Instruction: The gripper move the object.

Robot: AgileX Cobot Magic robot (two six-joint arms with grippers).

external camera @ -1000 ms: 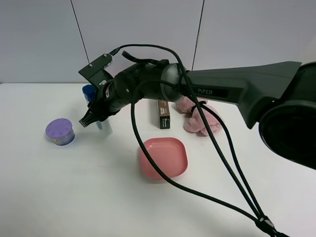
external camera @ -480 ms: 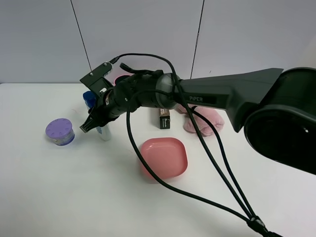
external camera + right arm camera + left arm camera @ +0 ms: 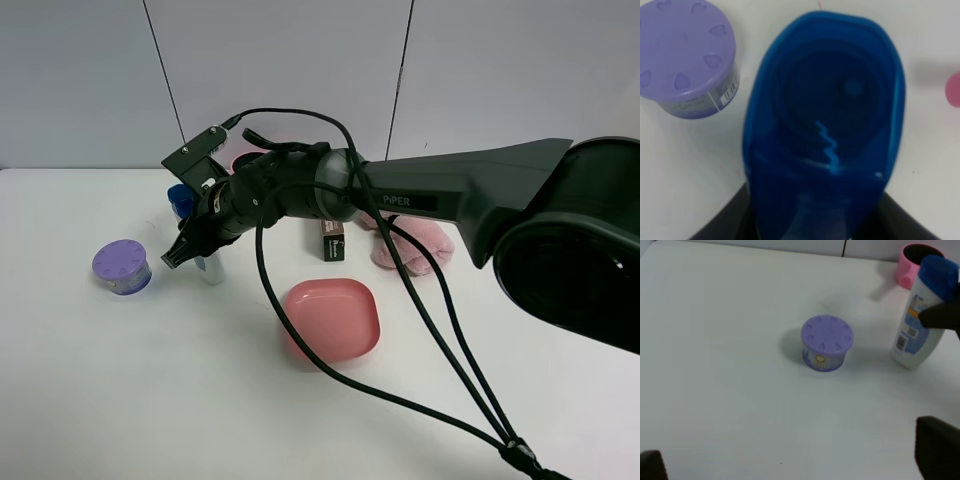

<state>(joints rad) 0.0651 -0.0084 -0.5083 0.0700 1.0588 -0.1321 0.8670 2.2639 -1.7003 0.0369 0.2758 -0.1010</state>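
Observation:
The object, a slim white bottle (image 3: pixel 209 267) with a blue cap and a pale blue label, stands on the white table at the left. My right gripper (image 3: pixel 192 240) reaches across from the right and is shut on its upper part. In the left wrist view the bottle (image 3: pixel 918 325) stands upright with a black fingertip (image 3: pixel 941 318) on it. The right wrist view looks down on the blue cap (image 3: pixel 825 120), with black jaws at both sides. My left gripper (image 3: pixel 795 462) is open and empty, well above the table and apart from the bottle.
A purple round tin (image 3: pixel 122 266) sits left of the bottle; it also shows in the left wrist view (image 3: pixel 827 342). A pink plate (image 3: pixel 333 318), a dark brown box (image 3: pixel 332 236) and a pink plush toy (image 3: pixel 412 242) lie to the right. A pink cup (image 3: pixel 912 262) stands behind the bottle.
My right gripper moved down a little with the bottle. Over the last half second nothing moved.

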